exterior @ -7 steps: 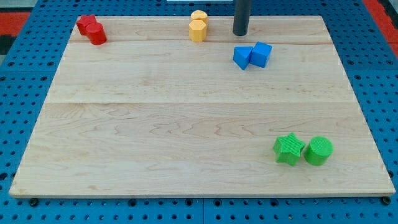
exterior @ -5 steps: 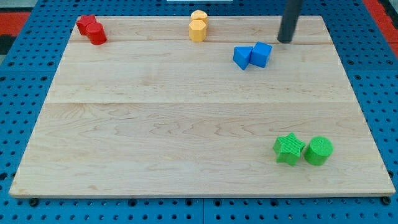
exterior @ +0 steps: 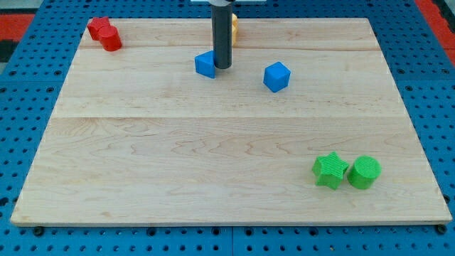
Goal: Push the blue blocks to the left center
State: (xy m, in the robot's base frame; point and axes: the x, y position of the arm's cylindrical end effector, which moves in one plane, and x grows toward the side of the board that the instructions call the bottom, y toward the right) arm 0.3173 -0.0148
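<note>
A green star (exterior: 330,170) and green cylinder (exterior: 364,172) touch near the board's (exterior: 178,185) bottom edge at about five o'clock, with bare wood spreading left. Toward one o'clock of centre a blue cube (exterior: 276,76) sits corner-on, well apart from a second blue block (exterior: 205,64) at twelve. My tip (exterior: 222,67), a bare rod with no claw, touches that block's right side, with yellow blocks (exterior: 233,28) just behind and red blocks (exterior: 104,33) at ten o'clock.

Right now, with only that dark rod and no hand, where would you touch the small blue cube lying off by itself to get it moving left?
I can't grip, only push. I'd set my tip against the blue cube's face toward the view's right, near its middle, and push leftward. It sits turned at an angle, so an off-centre push would probably spin it. My tip is now beside the other blue block, so it must first circle round.
</note>
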